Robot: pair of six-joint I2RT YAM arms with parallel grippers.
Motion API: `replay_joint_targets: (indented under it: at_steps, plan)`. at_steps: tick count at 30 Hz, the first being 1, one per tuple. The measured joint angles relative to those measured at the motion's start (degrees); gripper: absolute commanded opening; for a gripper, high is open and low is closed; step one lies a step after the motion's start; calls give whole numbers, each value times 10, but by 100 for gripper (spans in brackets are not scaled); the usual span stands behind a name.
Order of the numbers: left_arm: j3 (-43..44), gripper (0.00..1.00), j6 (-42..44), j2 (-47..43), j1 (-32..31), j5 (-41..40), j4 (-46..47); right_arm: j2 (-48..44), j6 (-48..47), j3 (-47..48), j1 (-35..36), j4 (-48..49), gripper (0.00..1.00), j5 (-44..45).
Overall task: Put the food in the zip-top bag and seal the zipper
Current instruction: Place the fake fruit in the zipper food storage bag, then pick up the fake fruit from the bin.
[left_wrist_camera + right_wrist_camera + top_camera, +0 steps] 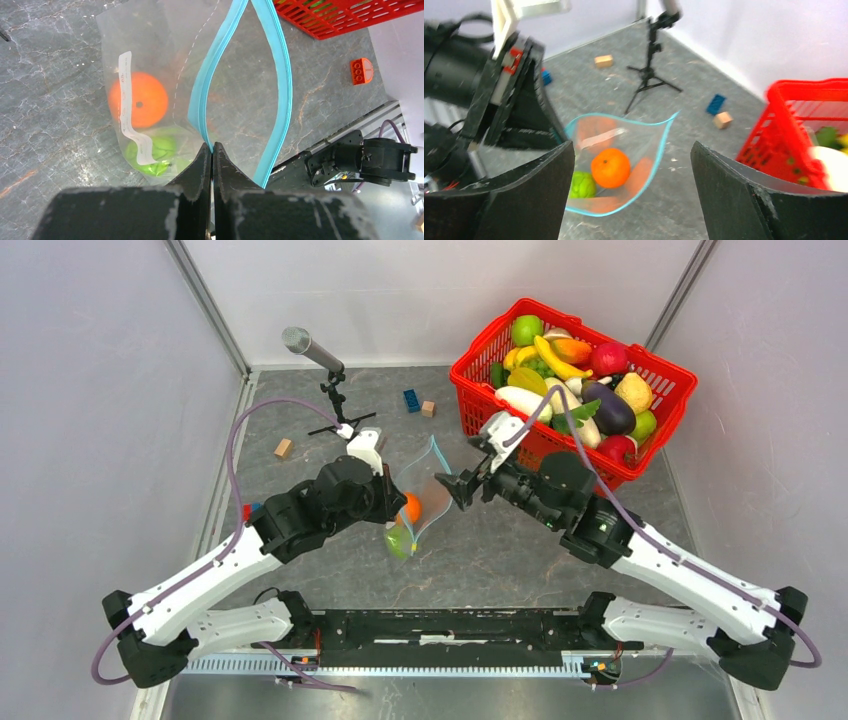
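L jaws clamped on zipper (198, 100) of bag (150, 40); orange (137, 100) + green fruit (155, 152) inside, just beyond. R jaws wide apart, facing bag mouth.

No text I can read in any view. The white label strip (126, 80) on the zip-top bag (150, 45), which is pinched in my left gripper (212, 148), has only faint marks, not legible. Red basket (478, 380) and orange brick (361, 70): no brand, number or sign visible.
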Motion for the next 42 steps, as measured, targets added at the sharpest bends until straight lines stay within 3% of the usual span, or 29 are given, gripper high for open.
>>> replay_joint_targets:
  at_steps: [3, 7, 12, 17, 25, 37, 42]
  plan:
    - [-7, 2, 0, 0, 0, 0, 0, -21, -17, 8, 0, 1, 93, 66]
    - [-11, 2, 0, 0, 0, 2, 3, -19, -47, 41, -7, -6, 85, 199]
    - [-16, 2, 0, 0, 0, 7, 14, 38, -57, 154, -110, -45, 84, 273]
    - [-21, 2, 0, 0, 0, 18, 22, 109, -55, 235, -230, -85, 82, 258]
    - [-26, 2, 1, 3, 0, 29, 30, 248, -46, 342, -348, -141, 87, 152]
    - [-26, 2, 1, 9, 0, 35, 34, 508, -46, 586, -414, -191, 90, 61]
    - [-26, 2, 1, 11, 0, 36, 34, 612, -47, 667, -431, -201, 87, 36]
